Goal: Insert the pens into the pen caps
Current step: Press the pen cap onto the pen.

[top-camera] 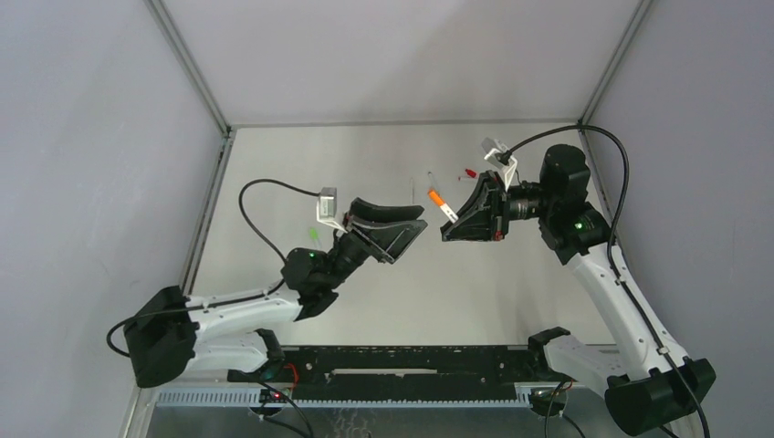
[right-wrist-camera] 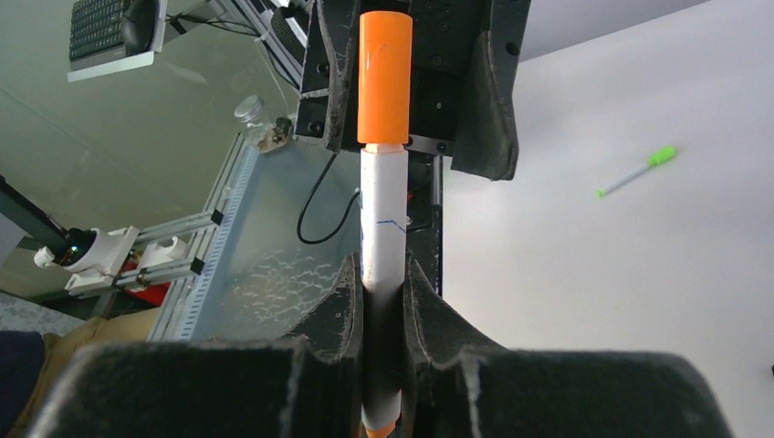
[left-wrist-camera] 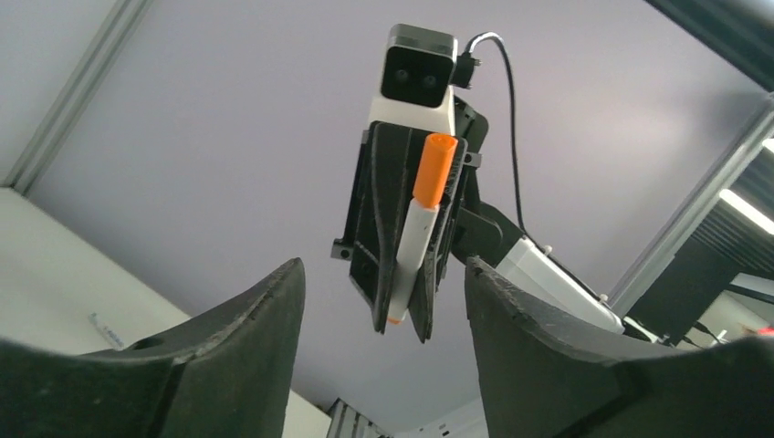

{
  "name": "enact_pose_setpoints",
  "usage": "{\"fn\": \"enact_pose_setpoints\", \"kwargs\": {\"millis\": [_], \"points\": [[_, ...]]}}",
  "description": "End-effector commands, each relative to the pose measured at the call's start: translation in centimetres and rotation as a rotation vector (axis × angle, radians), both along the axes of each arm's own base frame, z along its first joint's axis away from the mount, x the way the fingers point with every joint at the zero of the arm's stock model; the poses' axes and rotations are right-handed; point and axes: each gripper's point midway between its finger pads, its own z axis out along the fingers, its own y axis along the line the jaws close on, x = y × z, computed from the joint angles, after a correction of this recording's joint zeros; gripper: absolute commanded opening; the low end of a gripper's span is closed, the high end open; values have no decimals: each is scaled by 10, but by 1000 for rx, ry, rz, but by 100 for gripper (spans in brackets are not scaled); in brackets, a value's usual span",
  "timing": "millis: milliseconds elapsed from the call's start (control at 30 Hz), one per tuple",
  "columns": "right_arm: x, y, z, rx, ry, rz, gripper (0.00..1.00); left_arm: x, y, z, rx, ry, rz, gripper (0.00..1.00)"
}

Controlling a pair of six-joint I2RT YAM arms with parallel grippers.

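Gripping the orange pen point(right-wrist-camera: 383, 210) by its white barrel, the right gripper point(top-camera: 454, 224) is clamped tight. The orange cap point(right-wrist-camera: 384, 78) sits on the pen's end, pointing left at the left gripper point(top-camera: 409, 242). Left jaws stand wide apart with nothing between them, just left of the pen, above mid-table point(top-camera: 475, 283). The green pen point(top-camera: 313, 234) lies flat on the left side.

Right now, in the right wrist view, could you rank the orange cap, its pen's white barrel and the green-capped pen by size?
1. white barrel
2. orange cap
3. green-capped pen, though it lies farther away, so unsure.
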Motion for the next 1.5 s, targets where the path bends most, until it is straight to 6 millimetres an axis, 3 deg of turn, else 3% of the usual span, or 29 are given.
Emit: {"fn": "enact_pose_setpoints", "kwargs": {"millis": [0,233,400,700,967,1467], "points": [[-5,-4,2,12,-53,2,0,1,13,-2,48,18,57,70],[-2,-7,-3,10,-75,-19,0,7,23,33,142,60,130,75],[0,-8,-5,3,-91,-40,0,11,17,52,157,120,124,78],[5,-9,-7,-5,-97,-70,0,23,5,45,267,283,224,77],[7,-9,-9,-10,-96,-81,0,23,-11,51,284,310,225,71],[9,-9,-11,-16,-97,-91,0,24,-21,53,292,313,216,50]]}}
